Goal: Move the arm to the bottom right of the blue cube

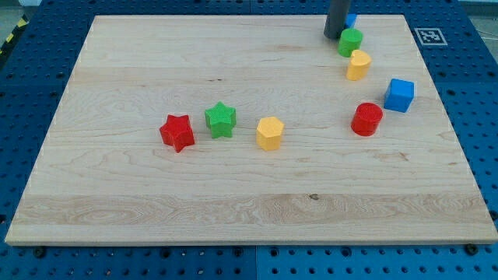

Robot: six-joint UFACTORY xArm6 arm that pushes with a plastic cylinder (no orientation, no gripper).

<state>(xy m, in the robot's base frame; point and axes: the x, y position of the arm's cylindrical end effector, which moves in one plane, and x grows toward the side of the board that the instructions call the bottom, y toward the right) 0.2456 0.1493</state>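
Board with my tip (334, 36) at the top edge, touching or just beside a green block (350, 41) and a part-hidden blue block (352, 19). I have no fingers to part or close, only a bare rod. The blue cube (399, 95) sits well apart at about five o'clock from my tip, with a red cylinder (366, 119) at its eight o'clock. The cube looks light, rigid and likely to slide; the task needs no hold, only parking at its five o'clock.
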